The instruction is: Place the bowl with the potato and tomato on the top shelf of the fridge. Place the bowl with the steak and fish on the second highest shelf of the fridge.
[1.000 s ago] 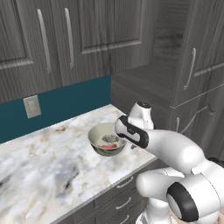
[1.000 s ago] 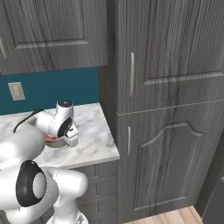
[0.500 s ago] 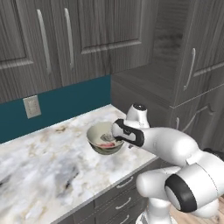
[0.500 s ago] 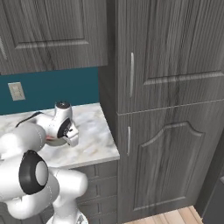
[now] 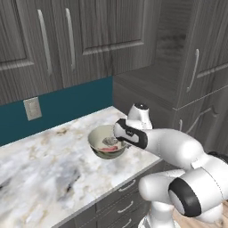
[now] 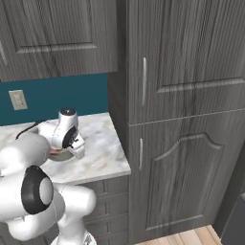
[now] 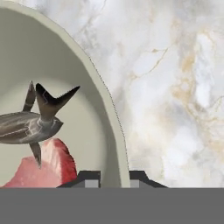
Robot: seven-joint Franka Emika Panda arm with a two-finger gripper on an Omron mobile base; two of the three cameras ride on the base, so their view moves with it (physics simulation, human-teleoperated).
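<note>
Closest to us, our gripper (image 7: 111, 179) is clamped on the rim of the beige bowl (image 7: 65, 87): in the hand view one dark fingertip (image 7: 89, 178) sits inside the wall and the other outside it, pinching the edge between them. Inside the bowl lies a grey fish (image 7: 30, 122) with its forked tail up, and a red steak (image 7: 46, 168) rests partly beneath it, touching the bowl's floor.

From the left base view, the bowl (image 5: 106, 142) sits on the marble counter (image 5: 49, 173), near its front right end, with the gripper (image 5: 121, 133) at the bowl's right rim. Drawers with metal handles run below the counter. Farther back stand a teal backsplash (image 5: 71, 104) with a wall outlet (image 5: 32, 108), and dark wood cabinets (image 5: 89, 35) above.
</note>
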